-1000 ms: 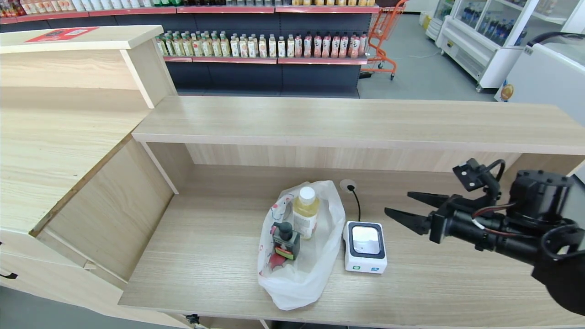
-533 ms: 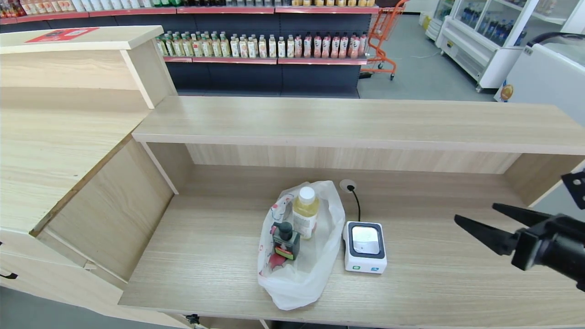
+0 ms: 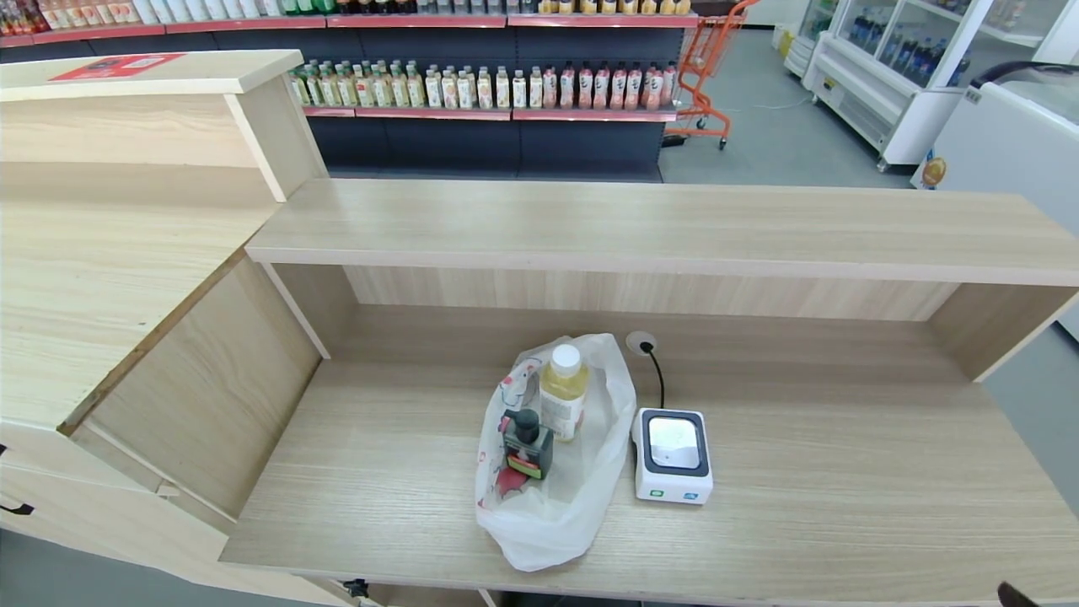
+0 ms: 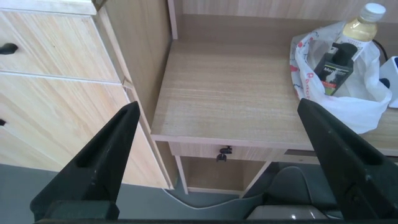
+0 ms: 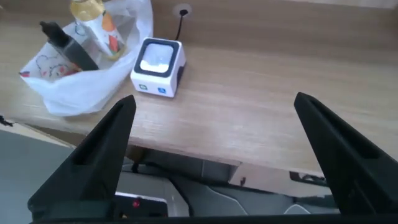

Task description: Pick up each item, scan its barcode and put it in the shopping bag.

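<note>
A white plastic shopping bag (image 3: 548,497) lies open on the wooden counter (image 3: 843,506). Inside it stand a yellow juice bottle (image 3: 563,392) with a white cap and a dark bottle (image 3: 528,443) with a black top. Both also appear in the bag (image 4: 348,99) in the left wrist view and in the bag (image 5: 68,93) in the right wrist view. A white barcode scanner (image 3: 672,455) sits just right of the bag, its cable running back to a hole. My left gripper (image 4: 217,162) is open, raised in front of the counter's left end. My right gripper (image 5: 217,162) is open, raised by the counter's front edge.
A raised wooden ledge (image 3: 657,228) runs along the back of the counter, with a taller wooden unit (image 3: 126,211) on the left. Store shelves of bottles (image 3: 480,84) stand behind. The counter right of the scanner (image 5: 157,65) is bare.
My right arm has drawn back from above the counter's right side, moving right and slightly up out of the head view. The bag, bottles and scanner have stayed put.
</note>
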